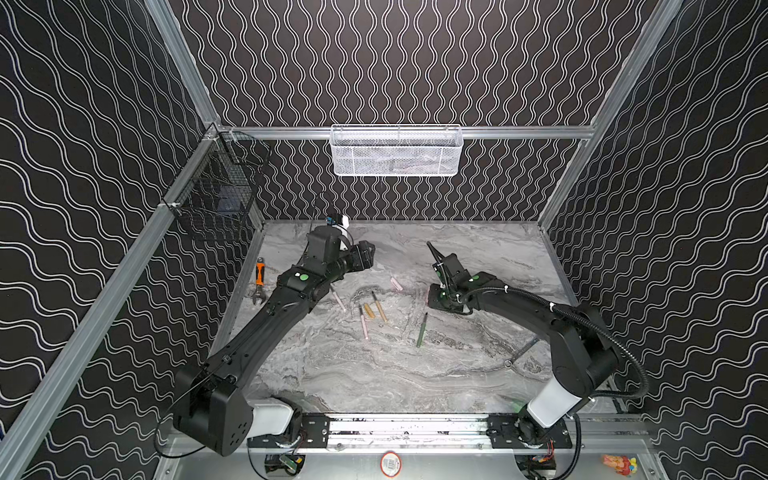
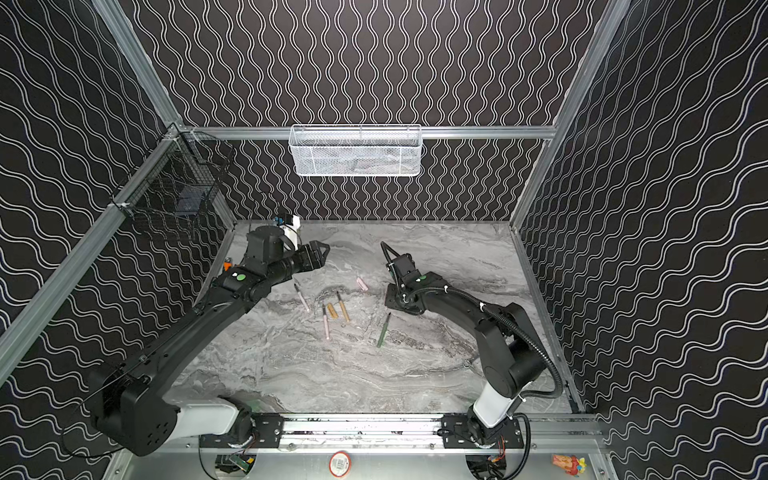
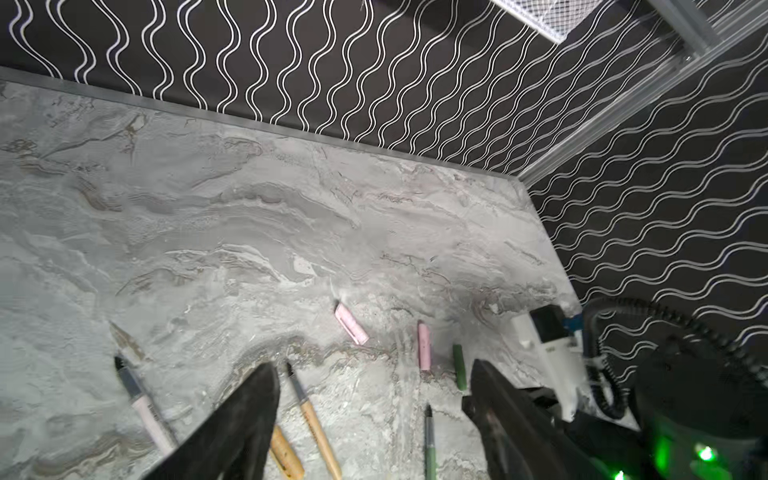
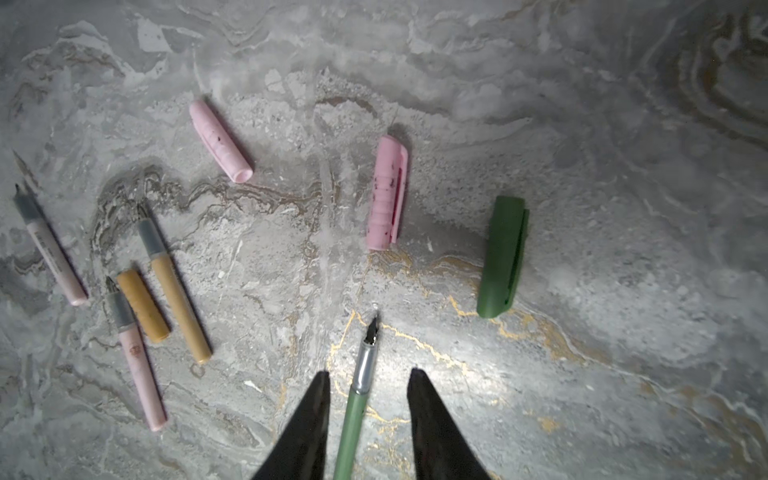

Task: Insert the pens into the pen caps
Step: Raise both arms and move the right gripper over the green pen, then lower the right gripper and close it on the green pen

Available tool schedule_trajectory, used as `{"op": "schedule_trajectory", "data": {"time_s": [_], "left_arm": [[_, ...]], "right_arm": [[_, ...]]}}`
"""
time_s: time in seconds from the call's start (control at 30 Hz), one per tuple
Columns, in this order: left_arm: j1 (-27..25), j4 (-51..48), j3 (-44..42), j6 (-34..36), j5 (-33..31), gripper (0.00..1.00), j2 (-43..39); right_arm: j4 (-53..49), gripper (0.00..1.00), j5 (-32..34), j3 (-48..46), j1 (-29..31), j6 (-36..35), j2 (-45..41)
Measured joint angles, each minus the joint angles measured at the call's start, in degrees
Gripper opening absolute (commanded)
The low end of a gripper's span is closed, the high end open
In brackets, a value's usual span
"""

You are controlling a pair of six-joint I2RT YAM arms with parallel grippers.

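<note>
My right gripper (image 4: 370, 372) sits over the green pen (image 4: 352, 419), a black finger on each side and bare marble showing in both gaps, so the jaws are released and grasp nothing. The pen's rear runs off the frame edge there. In both top views the fingers are hidden under the wrist, so I judge this from the right wrist view alone. The pen has a silver collar and a dark nib. Beyond the nib lie a pink clip cap (image 4: 388, 193) and, beside that, the dark green cap (image 4: 503, 257), neither touching the pen; in the top views the right arm covers both. A second pink cap (image 1: 396, 284), open-mouthed, lies clear towards the middle. My left gripper (image 3: 372, 363) is raised near the back left of the table (image 1: 374, 374), fingers spread wide and empty. One pink pen (image 1: 338, 299) is partly tucked under the left forearm in a top view. The other pink pen (image 1: 363, 321), the stubby gold-tan cap (image 1: 369, 311) and the gold-tan pen (image 1: 379, 308) lie close together side by side, each pen with a grey grip and dark tip. In the left wrist view the gold-tan pair is cut off by the frame edge and a finger. The orange-handled wrench (image 1: 259, 282) lies by the left wall.
</note>
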Motion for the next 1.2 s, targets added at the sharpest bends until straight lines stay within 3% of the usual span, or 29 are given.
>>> {"op": "schedule_trajectory", "data": {"time_s": [0.4,0.63,0.97,1.2], "left_arm": [[-4.2,-0.1,0.0,2.7,1.3,0.76,1.9],[-6.3,-0.3,-0.2,2.7,0.7,0.77,1.7],[-6.5,-1.6,-0.2,2.7,-5.2,0.79,-0.9],[-6.5,-1.9,-0.2,3.8,-7.8,0.80,-1.7]], "right_arm": [[-2.9,0.42,-0.3,-1.0,3.8,4.9,1.4],[-3.1,0.38,1.2,0.3,4.0,6.1,3.3],[-4.0,0.28,2.7,1.6,6.7,8.7,7.2],[-4.8,0.27,3.1,3.2,7.8,9.5,10.2]]}}
